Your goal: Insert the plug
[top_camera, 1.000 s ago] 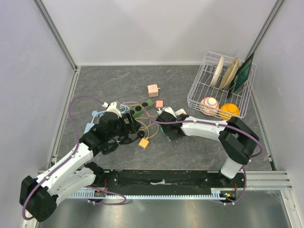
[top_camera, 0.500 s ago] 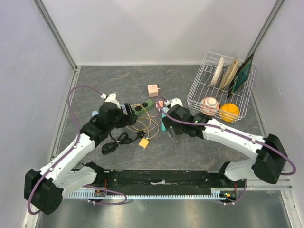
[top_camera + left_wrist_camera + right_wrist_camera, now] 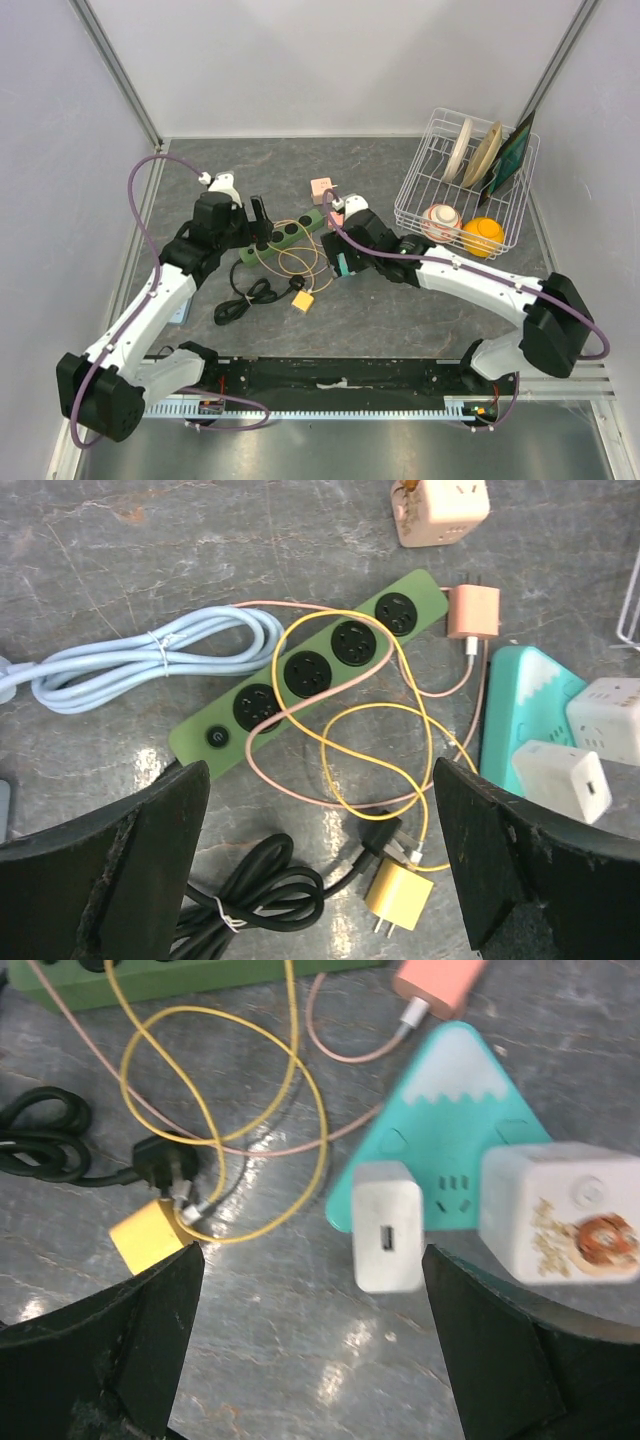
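Plug (image 3: 385, 1225), the white one, stands upright on the teal strip (image 3: 450, 1110), and that teal strip lies just off the end of the green strip (image 3: 283, 236) nearest the right arm. From where I stand it looks seated, body down against the teal face right beside a white cube (image 3: 555, 1210). Whether the pins are fully home, I can't tell.

Right gripper (image 3: 310, 1260) hangs directly above it, jaws spread as wide as they go, nothing between them, touching nothing. Left gripper (image 3: 318, 780) is just as wide and just as empty, hovering over the middle of the green strip.

So my read: the insertion looks made, and the job now is getting out cleanly. A straight lift is the way for the right gripper, fingers wide so neither clips the plug or the cube and rocks them in their sockets.

Watch those cables (image 3: 290, 1030) too. Yellow and pink loops sprawl off the near side of the green strip, right up beside the teal strip, with a loose black plug (image 3: 380, 835) and a yellow adapter (image 3: 398, 898) lying among them. A finger dragged sideways could hook a loop and tug the lot. If the plug sits proud, a gentle press from above would be the fix.
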Robot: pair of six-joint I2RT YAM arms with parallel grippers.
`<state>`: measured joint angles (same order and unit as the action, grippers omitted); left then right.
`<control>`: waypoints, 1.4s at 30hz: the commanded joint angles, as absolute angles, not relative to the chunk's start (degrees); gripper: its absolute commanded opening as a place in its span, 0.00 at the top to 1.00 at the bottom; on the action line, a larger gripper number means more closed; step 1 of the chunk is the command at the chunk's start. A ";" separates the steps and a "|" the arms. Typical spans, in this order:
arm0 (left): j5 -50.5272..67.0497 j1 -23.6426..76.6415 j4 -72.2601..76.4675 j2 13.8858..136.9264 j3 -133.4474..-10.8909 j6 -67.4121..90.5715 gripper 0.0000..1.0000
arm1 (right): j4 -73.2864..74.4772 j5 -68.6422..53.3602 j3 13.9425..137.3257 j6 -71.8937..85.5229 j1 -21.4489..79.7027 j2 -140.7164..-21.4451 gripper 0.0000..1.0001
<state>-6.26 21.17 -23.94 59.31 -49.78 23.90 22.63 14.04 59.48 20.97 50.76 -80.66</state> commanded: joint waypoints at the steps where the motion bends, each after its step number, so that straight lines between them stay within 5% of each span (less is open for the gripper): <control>1: -7.56 19.69 -23.20 63.27 -52.99 17.58 0.00 | 11.18 5.90 63.01 19.07 50.71 -84.54 0.02; 10: -3.17 17.49 -23.64 74.35 -60.20 18.19 0.01 | 9.58 5.36 61.97 21.00 48.78 -93.34 0.02; 26: 0.71 17.49 -27.77 96.76 -71.27 12.13 0.06 | 12.13 5.46 52.12 19.60 43.86 -83.24 0.02; 42: 2.64 17.40 -26.98 112.40 -80.77 11.43 0.43 | 9.67 4.13 50.27 18.11 43.86 -79.54 0.02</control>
